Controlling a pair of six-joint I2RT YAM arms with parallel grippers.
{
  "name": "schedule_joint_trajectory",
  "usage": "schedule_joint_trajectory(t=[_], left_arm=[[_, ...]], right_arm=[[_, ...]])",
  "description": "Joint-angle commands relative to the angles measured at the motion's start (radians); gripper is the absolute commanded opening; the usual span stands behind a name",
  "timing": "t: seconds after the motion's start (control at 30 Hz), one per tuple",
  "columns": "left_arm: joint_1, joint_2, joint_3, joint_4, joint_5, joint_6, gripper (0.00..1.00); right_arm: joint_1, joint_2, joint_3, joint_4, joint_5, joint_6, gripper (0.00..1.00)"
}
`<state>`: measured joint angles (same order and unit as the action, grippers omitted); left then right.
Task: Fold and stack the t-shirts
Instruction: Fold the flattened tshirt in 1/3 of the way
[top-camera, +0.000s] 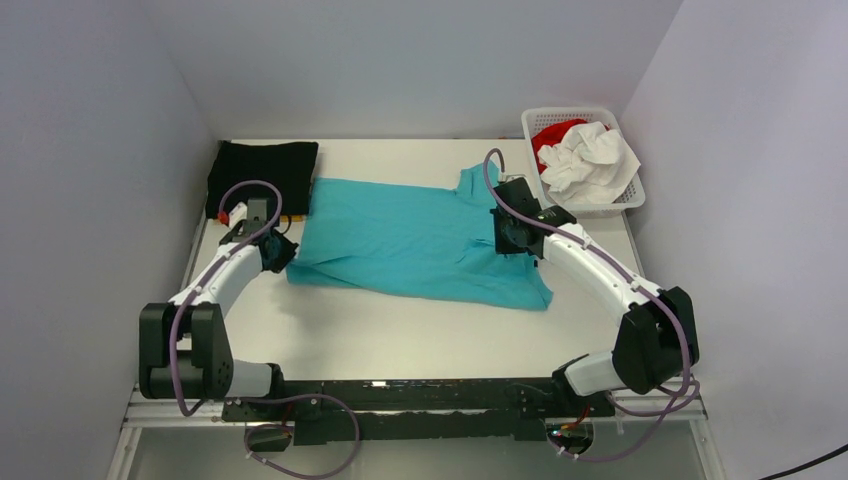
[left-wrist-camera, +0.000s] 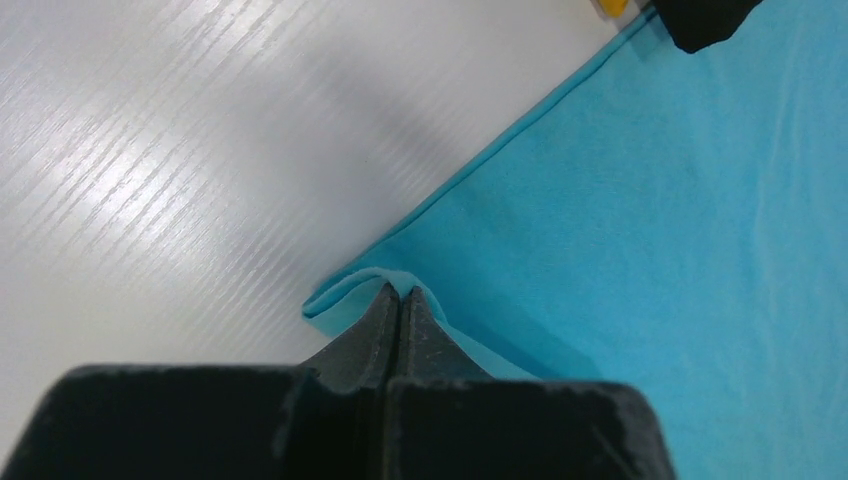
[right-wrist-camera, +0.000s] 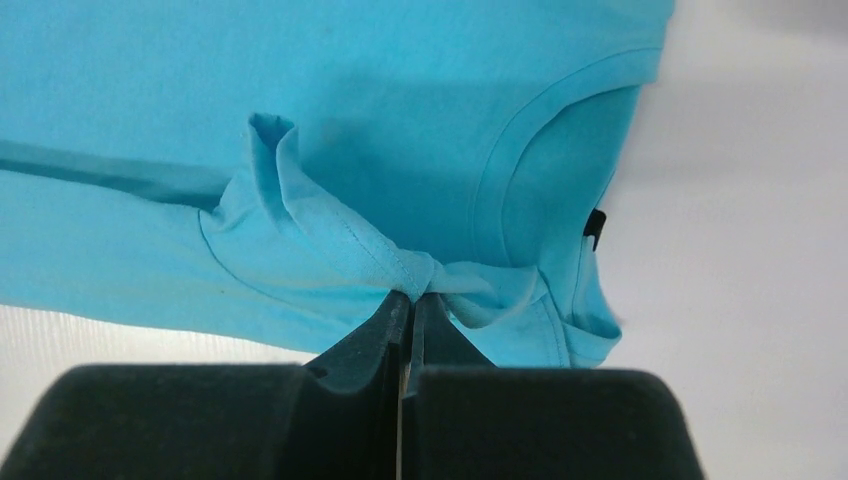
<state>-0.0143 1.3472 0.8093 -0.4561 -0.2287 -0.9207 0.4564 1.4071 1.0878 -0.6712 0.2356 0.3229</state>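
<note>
The turquoise t-shirt (top-camera: 410, 235) lies spread across the middle of the table. My left gripper (top-camera: 278, 252) is shut on its near-left hem corner (left-wrist-camera: 345, 295). My right gripper (top-camera: 512, 235) is shut on a bunched sleeve fold beside the neck opening (right-wrist-camera: 420, 275); the dark neck label (right-wrist-camera: 595, 225) shows there. A folded black t-shirt (top-camera: 262, 172) lies at the back left. White (top-camera: 592, 160) and red (top-camera: 555, 133) t-shirts are heaped in the basket. A yellow scrap (left-wrist-camera: 612, 6) shows at the top of the left wrist view.
The white lattice basket (top-camera: 632, 200) stands at the back right corner. Bare white table (top-camera: 400, 330) runs along the front, between the shirt and the arm bases. Grey walls close in the left, back and right sides.
</note>
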Motion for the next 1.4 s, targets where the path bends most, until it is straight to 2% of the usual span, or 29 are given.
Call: schedule_joint_trajectory(t=[0.0, 0.33, 0.47, 0.67, 0.77, 0.8, 0.87, 0.9, 0.97, 1.03, 1.13, 1.17, 1.2, 1.33, 1.37], left_arm=[[0.004, 0.025, 0.049, 0.049, 0.024, 0.047, 0.0], [0.005, 0.144, 0.142, 0.036, 0.035, 0.091, 0.0], [0.005, 0.17, 0.151, 0.048, 0.05, 0.109, 0.0], [0.004, 0.237, 0.201, 0.046, 0.058, 0.132, 0.03], [0.005, 0.266, 0.218, 0.04, 0.051, 0.142, 0.1], [0.004, 0.272, 0.225, 0.037, 0.051, 0.143, 0.16], [0.005, 0.271, 0.237, 0.03, 0.053, 0.152, 0.45], [0.005, 0.264, 0.24, 0.031, 0.054, 0.157, 0.61], [0.005, 0.235, 0.241, 0.031, 0.061, 0.16, 0.82], [0.005, 0.193, 0.233, 0.03, 0.074, 0.164, 0.97], [0.004, 0.115, 0.204, 0.035, 0.095, 0.172, 1.0], [0.003, 0.097, 0.197, 0.032, 0.106, 0.176, 1.0], [0.002, 0.08, 0.188, 0.029, 0.124, 0.18, 0.99], [-0.024, 0.045, 0.137, 0.097, 0.243, 0.214, 0.99], [-0.035, 0.046, 0.12, 0.132, 0.284, 0.225, 0.99]], right_arm=[[-0.016, -0.007, 0.05, 0.057, 0.039, -0.021, 0.0], [-0.046, 0.015, 0.055, 0.071, 0.123, -0.01, 0.0], [-0.048, 0.033, 0.048, 0.136, 0.116, -0.043, 0.0], [-0.061, 0.106, 0.044, 0.251, 0.154, -0.087, 0.0], [-0.078, 0.181, 0.075, 0.263, 0.166, -0.094, 0.02], [-0.079, 0.207, 0.089, 0.274, 0.178, -0.101, 0.05], [-0.082, 0.263, 0.117, 0.303, 0.22, -0.119, 0.11], [-0.084, 0.306, 0.158, 0.287, 0.263, -0.112, 0.25], [-0.087, 0.36, 0.226, 0.236, 0.338, -0.074, 0.49], [-0.087, 0.39, 0.266, 0.189, 0.418, -0.017, 0.62], [-0.087, 0.372, 0.258, 0.139, 0.471, 0.052, 0.76], [-0.087, 0.343, 0.229, 0.146, 0.448, 0.058, 0.85], [-0.088, 0.313, 0.195, 0.168, 0.41, 0.062, 0.98], [-0.086, 0.135, -0.006, 0.271, 0.121, 0.076, 1.0], [-0.087, 0.101, -0.053, 0.312, 0.007, 0.081, 1.0]])
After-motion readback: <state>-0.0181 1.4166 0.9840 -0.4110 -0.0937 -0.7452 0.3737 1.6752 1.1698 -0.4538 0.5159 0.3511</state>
